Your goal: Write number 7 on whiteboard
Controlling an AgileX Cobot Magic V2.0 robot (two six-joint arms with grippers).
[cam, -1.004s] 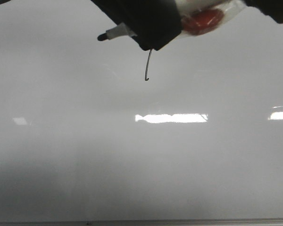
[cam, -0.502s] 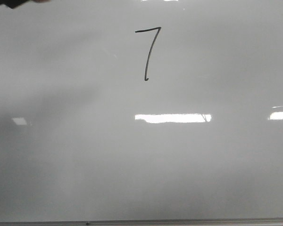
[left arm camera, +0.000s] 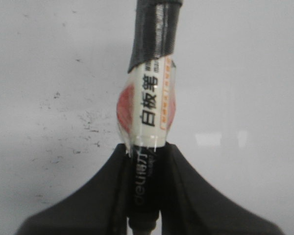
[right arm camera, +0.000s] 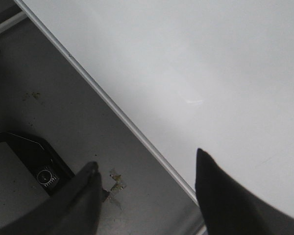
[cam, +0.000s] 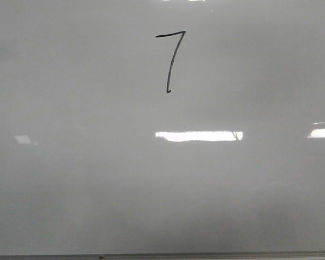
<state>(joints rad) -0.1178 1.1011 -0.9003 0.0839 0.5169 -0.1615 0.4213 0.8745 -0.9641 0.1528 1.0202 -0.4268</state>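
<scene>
Left hand (left arm camera: 144, 196) clamped on a marker (left arm camera: 149, 112), out of sight of the finished number 7 (cam: 170, 60) on the whiteboard (cam: 162, 189)

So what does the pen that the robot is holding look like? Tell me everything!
The pen is a whiteboard marker, seen only in the left wrist view. Its body is white with black printed characters and a red patch on each side, under what looks like shiny clear tape. Its far end is wrapped in dark tape or a cap; the tip is out of sight. The lower barrel is black with pale lettering. The left tool is shut on it, with the pale whiteboard behind.
</scene>
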